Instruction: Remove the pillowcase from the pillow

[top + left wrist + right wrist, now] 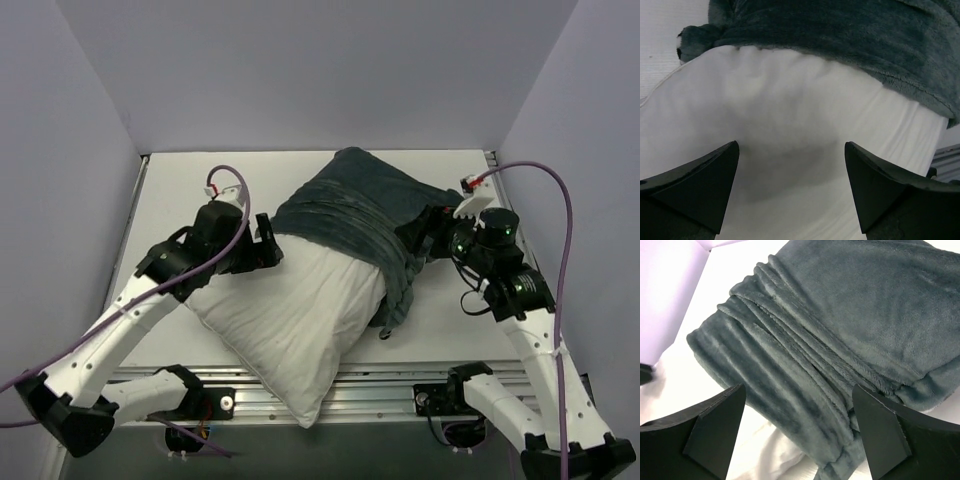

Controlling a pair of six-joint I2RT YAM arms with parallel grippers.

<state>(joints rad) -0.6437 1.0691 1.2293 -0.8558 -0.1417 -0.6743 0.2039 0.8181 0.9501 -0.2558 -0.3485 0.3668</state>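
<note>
The white pillow [290,325] lies diagonally on the table, its near corner hanging over the front edge. The dark grey-teal pillowcase [355,215] is bunched in folds over the pillow's far end. No zebra stripes, logo or tag show. My left gripper [268,243] is open at the pillow's left side, just by the case's hem; its view shows bare pillow [790,125] between the jaws and the case [850,35] beyond. My right gripper [428,238] is open at the case's right side, its jaws over the bunched folds [805,370], with a little pillow [775,450] below.
The white table [170,190] is boxed in by pale walls on the left, back and right. A metal rail [390,385] runs along the front edge. Purple cables [560,200] loop off both arms.
</note>
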